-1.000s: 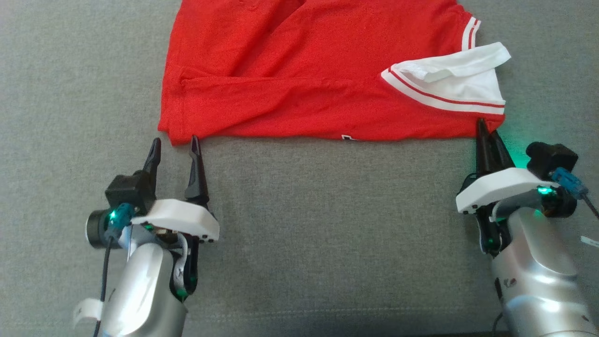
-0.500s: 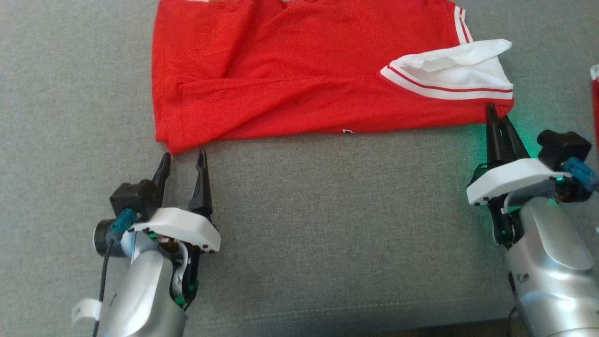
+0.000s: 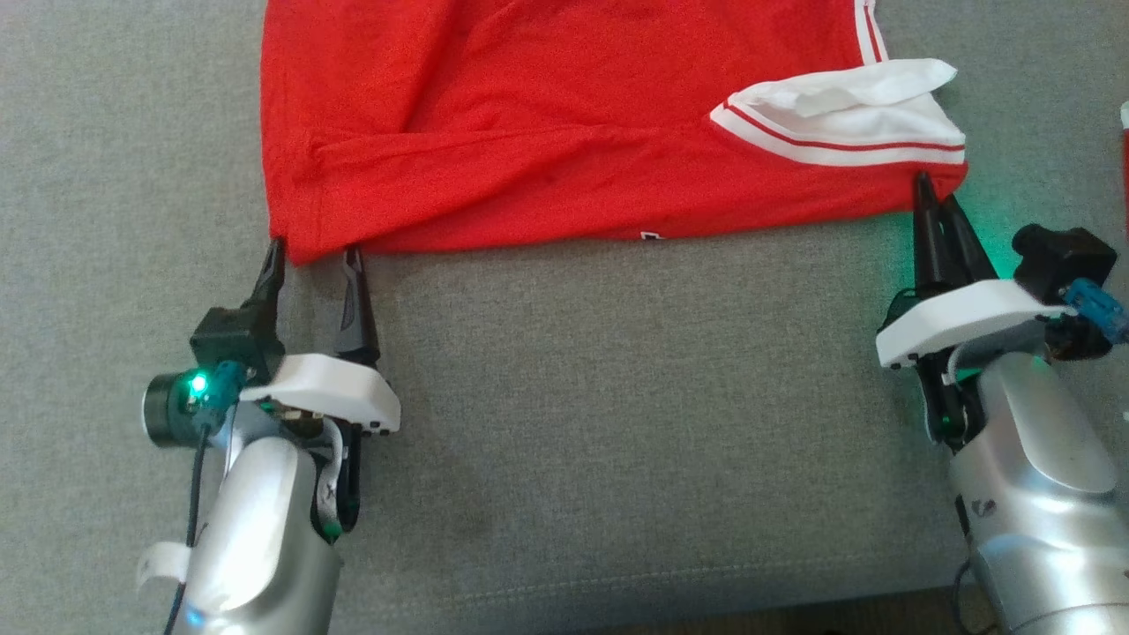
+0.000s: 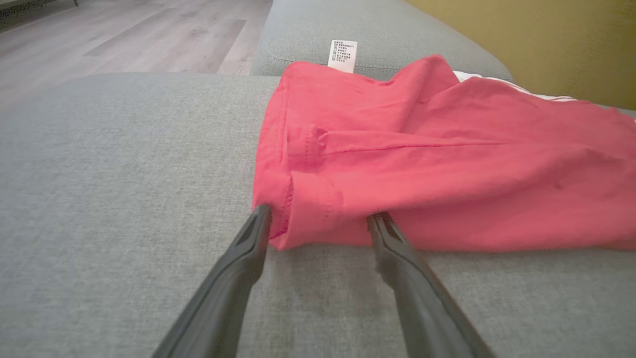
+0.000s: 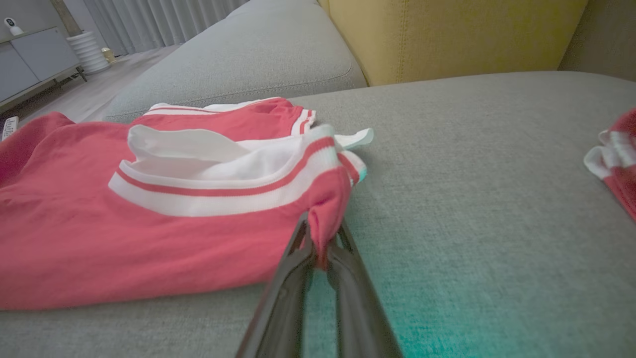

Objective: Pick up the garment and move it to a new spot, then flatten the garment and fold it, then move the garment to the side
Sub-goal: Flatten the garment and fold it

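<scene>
The red mesh jersey with white sleeves lies on the grey sofa cushion. My right gripper pinches its near right corner; my left gripper (fingers spread) straddles the left one.

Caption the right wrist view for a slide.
Right end effector shut on a bunched corner of the red jersey, just below its white striped sleeve, on a grey cushion.

Red mesh jersey with white, red-striped sleeves: one. Second red garment with white striped edging: one. Yellow upholstered backrest: one. My own long dark fingers: four, in two pairs.
</scene>
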